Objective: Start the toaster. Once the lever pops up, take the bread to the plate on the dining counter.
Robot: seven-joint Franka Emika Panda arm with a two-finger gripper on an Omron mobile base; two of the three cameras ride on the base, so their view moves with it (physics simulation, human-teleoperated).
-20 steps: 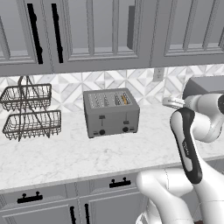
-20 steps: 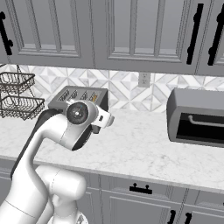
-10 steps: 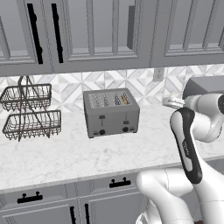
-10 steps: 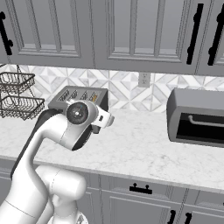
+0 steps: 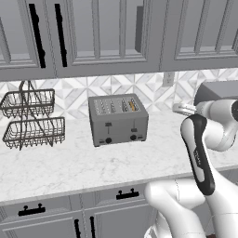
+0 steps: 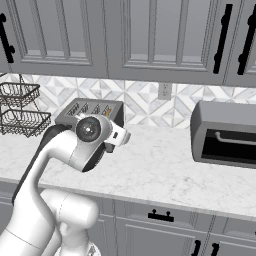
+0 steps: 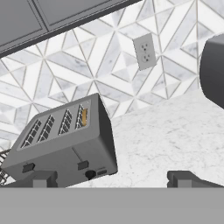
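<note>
The toaster (image 6: 90, 112) is half hidden behind the arm at left centre, the oven (image 7: 214, 74) cut off by the right edge, the bread (image 7: 84, 117) mostly sunk in its slot.

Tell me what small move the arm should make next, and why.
Probably hold the open gripper still and wait for the toaster's right lever to pop up. The bread sits in the rightmost slot, the left lever looks up and the right one down, and the gripper hangs apart from the toaster, touching nothing, so toasting has likely started.
</note>
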